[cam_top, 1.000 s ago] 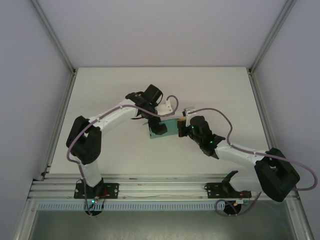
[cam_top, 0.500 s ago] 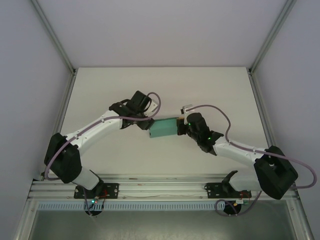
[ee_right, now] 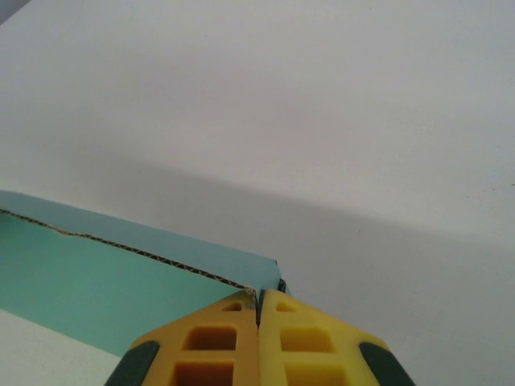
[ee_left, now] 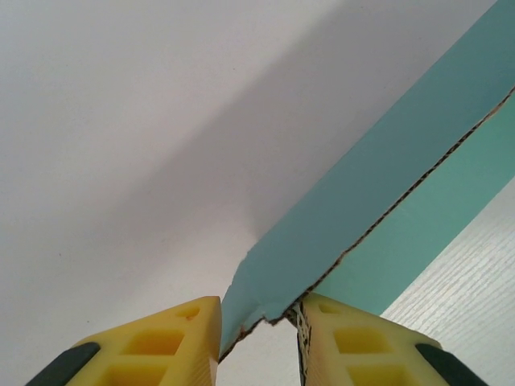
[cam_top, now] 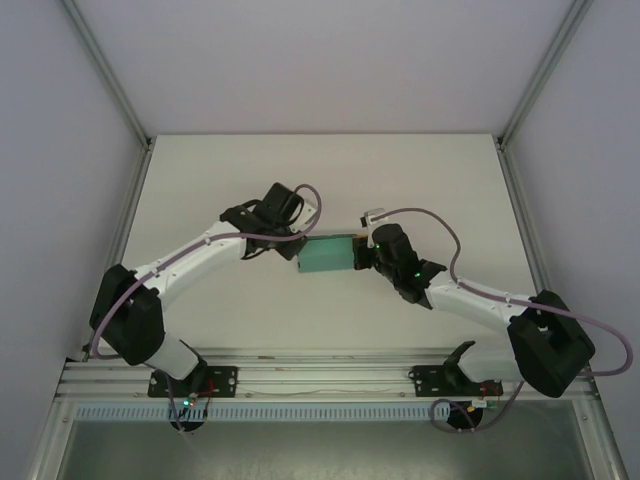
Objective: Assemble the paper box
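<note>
The paper box [cam_top: 325, 256] is a small flat teal-green box held just above the white table [cam_top: 230, 170], between the two arms. My left gripper [cam_top: 292, 248] is at its left end. In the left wrist view the yellow fingers [ee_left: 169, 342] straddle the box's lower corner [ee_left: 265, 301], and the card touches both of them. My right gripper [cam_top: 358, 256] is at the box's right end. In the right wrist view that gripper [ee_right: 259, 296] is pressed shut on the thin corner edge of the box [ee_right: 96, 281].
Aluminium frame posts [cam_top: 110, 80] and pale walls enclose the table on the left, right and back. The rail [cam_top: 320, 380] carrying both arm bases runs along the near edge. Bare white table lies all around the box.
The left arm has swung off the top of the box and lowered to its left end. The box has levelled and shifted slightly up-table. In the last half second almost nothing has moved.
</note>
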Tool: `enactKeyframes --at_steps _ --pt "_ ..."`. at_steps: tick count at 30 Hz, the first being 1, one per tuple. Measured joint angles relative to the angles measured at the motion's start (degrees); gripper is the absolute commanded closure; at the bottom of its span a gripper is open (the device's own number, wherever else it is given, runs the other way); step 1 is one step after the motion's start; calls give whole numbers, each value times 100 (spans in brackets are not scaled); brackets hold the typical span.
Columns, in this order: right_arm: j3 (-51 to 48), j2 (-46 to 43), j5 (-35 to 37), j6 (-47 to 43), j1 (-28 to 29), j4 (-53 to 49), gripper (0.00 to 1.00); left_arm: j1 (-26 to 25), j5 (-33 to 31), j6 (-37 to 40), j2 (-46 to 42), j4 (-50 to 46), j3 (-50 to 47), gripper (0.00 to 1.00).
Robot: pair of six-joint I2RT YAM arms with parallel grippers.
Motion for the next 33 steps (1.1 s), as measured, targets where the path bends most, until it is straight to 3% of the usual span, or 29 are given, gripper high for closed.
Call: enactKeyframes --at_steps 3,7,11,22,29,33 --pt "2 0 -2 -2 11 -17 100 0 0 4 125 17 7 86" --pt "4 -2 0 -2 9 -20 100 11 -61 -72 208 13 107 90" --pt "4 -7 2 0 11 -39 100 11 -68 -282 205 -4 138 100" --pt "214 24 599 -4 350 -485 100 105 358 -1950 459 -584 555 100" --pt "254 63 837 35 439 -527 100 345 1091 -2490 562 -1023 798 100" --pt "254 63 879 74 476 -527 100 431 1185 -2653 669 -1067 896 100"
